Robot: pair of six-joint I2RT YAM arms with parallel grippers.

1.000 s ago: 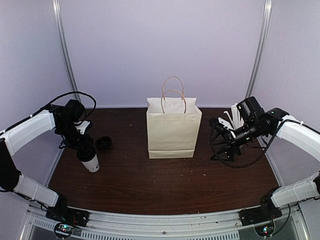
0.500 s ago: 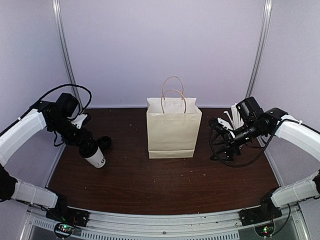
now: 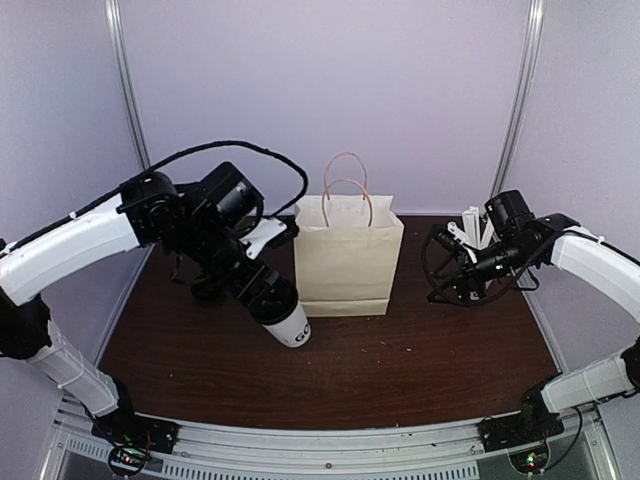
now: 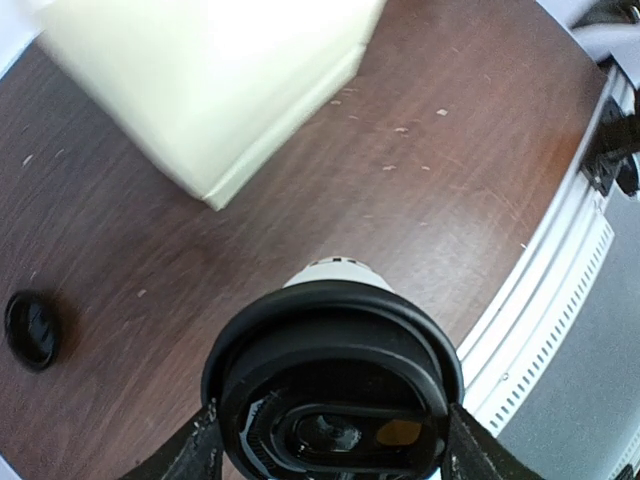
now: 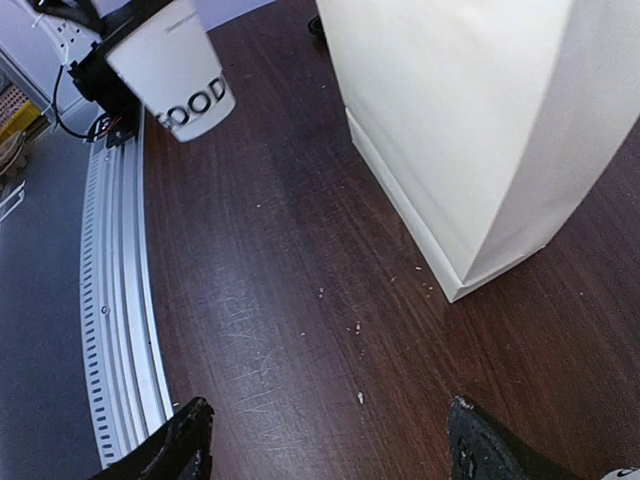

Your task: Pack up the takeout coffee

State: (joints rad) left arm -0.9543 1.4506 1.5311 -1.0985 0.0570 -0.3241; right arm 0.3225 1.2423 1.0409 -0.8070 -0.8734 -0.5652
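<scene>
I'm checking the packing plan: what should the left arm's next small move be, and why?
Probably carry the coffee cup right and lower it to the table in front of the bag. The left hand holds it at the lidded end, tilted, above the table beside the paper bag, so it needs lowering before the hand lets go.

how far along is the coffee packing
Nothing shows as packed: the cream paper bag with twine handles stands upright, its inside hidden. In hand: the left gripper has its jaws clamped on a white paper cup with a black lid, tilted beside the bag. Left: getting it into the bag. The right gripper hangs open and empty.
</scene>
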